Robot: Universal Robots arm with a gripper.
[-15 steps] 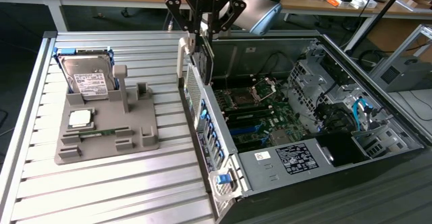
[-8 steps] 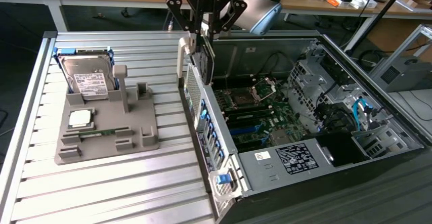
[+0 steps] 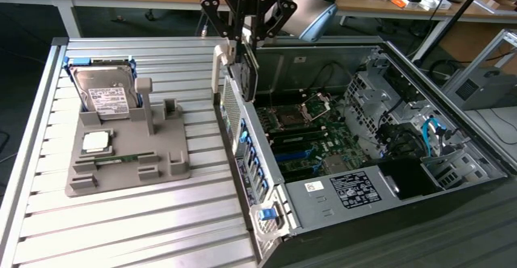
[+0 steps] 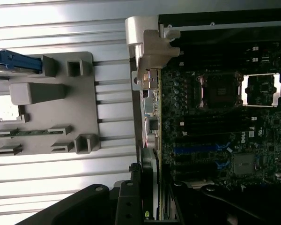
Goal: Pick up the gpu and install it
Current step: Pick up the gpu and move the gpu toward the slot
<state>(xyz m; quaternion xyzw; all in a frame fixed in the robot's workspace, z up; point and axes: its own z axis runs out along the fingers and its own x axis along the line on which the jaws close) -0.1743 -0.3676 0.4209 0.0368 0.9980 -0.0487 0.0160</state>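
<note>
**Status: transfer stage (judged).** The pick-up is complete and the card is not yet seated.

1. **Table** (image 3: 121, 219): ribbed metal top that carries everything below.
2. **Computer case** (image 3: 232, 114): side panel off and interior exposed. It occupies the exterior view from 1 to 5 o'clock.
3. **Motherboard** (image 3: 311, 141): lies flat on the case floor. Its expansion slots sit toward its 6 o'clock end.
4. **Grey holder** (image 3: 174, 159): at 9 o'clock in the exterior view, beside the case but apart from it.
5. **Hard drive** (image 3: 105, 92): stands in the holder's 11 o'clock corner.
6. **Gpu** (image 3: 246, 74): off the holder and in the air at 12 o'clock. It hangs on edge just above the case's rear wall, with its pale end bracket on the table side.
7. **Gripper** (image 3: 249, 44): jaws drawn partway in, clamped on the gpu's upper edge.
8. **Memory stick** (image 3: 121, 157): rests in the holder.

**Requirement for the next move (judged).** The card's lower edge must run parallel to an expansion slot and directly over it. The bracket must line up with the rear-wall opening. Descend straight, because the rear wall is close enough to catch the bracket.
</note>
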